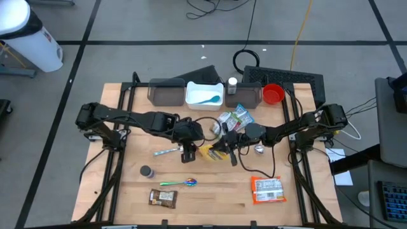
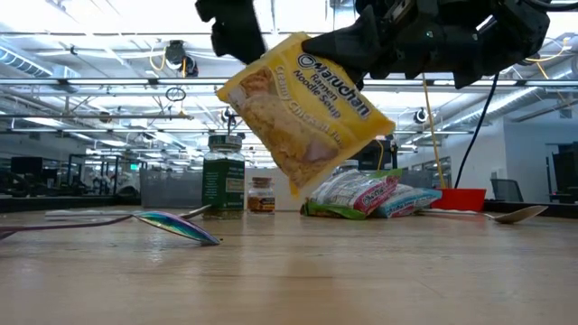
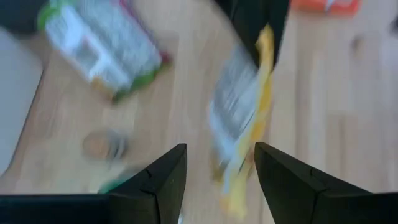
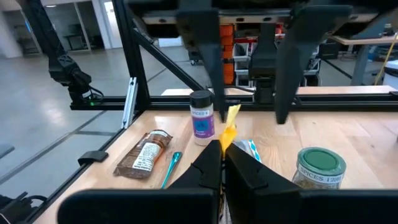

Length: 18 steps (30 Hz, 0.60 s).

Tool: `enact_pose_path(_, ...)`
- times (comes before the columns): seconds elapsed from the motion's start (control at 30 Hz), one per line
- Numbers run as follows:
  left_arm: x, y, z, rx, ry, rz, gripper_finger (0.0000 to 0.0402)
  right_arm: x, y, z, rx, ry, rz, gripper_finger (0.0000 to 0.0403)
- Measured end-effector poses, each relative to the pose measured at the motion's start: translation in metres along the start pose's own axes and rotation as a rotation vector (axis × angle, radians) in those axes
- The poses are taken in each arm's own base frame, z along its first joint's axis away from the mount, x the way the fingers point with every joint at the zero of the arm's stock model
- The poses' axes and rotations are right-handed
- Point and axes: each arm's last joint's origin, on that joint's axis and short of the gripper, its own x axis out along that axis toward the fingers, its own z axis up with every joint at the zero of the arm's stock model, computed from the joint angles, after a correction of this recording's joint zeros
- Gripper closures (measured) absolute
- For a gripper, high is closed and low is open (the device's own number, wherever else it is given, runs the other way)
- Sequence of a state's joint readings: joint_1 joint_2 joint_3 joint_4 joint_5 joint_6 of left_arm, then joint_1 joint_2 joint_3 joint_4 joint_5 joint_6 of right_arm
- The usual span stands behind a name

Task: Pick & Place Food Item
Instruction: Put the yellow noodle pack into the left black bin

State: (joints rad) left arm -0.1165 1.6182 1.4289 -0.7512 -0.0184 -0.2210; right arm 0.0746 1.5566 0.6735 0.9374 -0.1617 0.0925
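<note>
A light wooden tabletop (image 1: 210, 194) carries two dark robot arms meeting near its centre. The right gripper (image 1: 224, 151) is clenched on a yellow plastic packet of ramen noodles (image 2: 302, 110), holding it tilted in the air above the middle of the tabletop. The left gripper (image 1: 188, 152) hovers just beside the packet, fingers (image 3: 163, 180) parted and grasping nothing.

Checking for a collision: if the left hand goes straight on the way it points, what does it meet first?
Probably the yellow ramen noodle packet, hanging from the shut right hand just beyond the open left hand; depth is unclear.
</note>
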Motion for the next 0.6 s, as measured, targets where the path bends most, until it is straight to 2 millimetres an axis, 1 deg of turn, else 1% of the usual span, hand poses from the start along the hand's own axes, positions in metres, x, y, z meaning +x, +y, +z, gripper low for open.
enact_pose_path(0.13,0.002,-0.001,-0.010,-0.009,-0.088,-0.100,0.0204,0.000,0.000,0.000,0.000,-0.001,-0.001,0.0403)
enact_pose_path(0.23,0.002,0.002,-0.016,-0.035,-0.128,-0.112,0.0204,0.000,0.000,0.000,0.000,-0.002,-0.002,0.0403)
enact_pose_path(0.33,0.007,0.005,-0.020,-0.064,-0.150,-0.113,0.0204,0.000,0.000,0.001,-0.002,-0.013,-0.001,0.0403)
enact_pose_path(0.6,0.009,0.011,-0.018,-0.069,-0.180,-0.132,0.0204,0.000,0.000,0.002,-0.002,-0.016,-0.001,0.0403)
